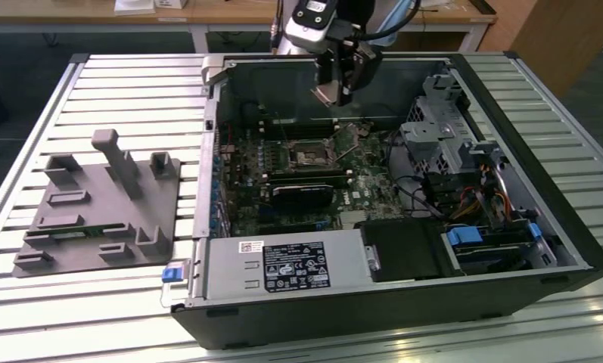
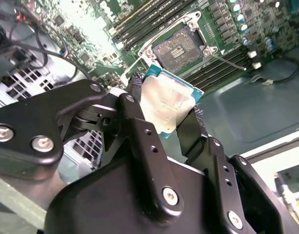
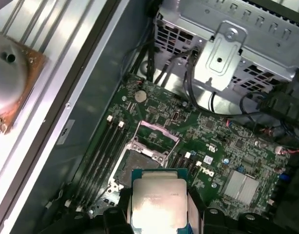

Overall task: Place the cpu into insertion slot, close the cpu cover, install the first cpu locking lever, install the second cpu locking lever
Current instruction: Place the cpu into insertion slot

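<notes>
1. Gripped in pincer (image 2: 166, 99): cpu (image 3: 159, 202), clamped tight across two opposite edges, faces left free.
2. Position: hanging inside the open computer case (image 1: 402, 306), above the motherboard (image 3: 213, 141), near the insertion slot (image 2: 177, 48) but well clear of it. Not yet seated; slot bare, dark centre exposed.
3. Handling (judged): light, stiff, thin. Smooth metal top likely slippery, underside likely fragile. Best taken by the edges only.
4. Appearance: flat square, dull silvery-grey top with faint print, narrow blue-green border around it.

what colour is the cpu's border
Teal, framing the cpu top; clearest in the second wrist view.
</notes>
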Motion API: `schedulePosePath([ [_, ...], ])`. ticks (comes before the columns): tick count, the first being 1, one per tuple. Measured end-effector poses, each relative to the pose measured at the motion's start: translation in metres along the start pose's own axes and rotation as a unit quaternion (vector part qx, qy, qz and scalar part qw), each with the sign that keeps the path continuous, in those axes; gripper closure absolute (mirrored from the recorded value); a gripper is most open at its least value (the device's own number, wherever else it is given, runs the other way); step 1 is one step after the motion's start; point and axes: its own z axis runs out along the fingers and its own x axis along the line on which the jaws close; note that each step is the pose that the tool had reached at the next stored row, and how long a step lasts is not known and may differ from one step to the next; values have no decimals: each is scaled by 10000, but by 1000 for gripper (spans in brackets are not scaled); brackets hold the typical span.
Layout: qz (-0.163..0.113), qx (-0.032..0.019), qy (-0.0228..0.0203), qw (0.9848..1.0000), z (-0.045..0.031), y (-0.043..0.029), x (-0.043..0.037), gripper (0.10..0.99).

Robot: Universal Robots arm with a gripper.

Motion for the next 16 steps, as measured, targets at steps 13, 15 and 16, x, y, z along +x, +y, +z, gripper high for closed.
schedulePosePath([
  [13, 665, 4, -45, 9978, 90, -51, 29, 549],
  [15, 771, 10, -53, 9970, 117, -50, 34, 549],
  [16, 844, 10, -58, 9964, 129, -51, 35, 549],
])
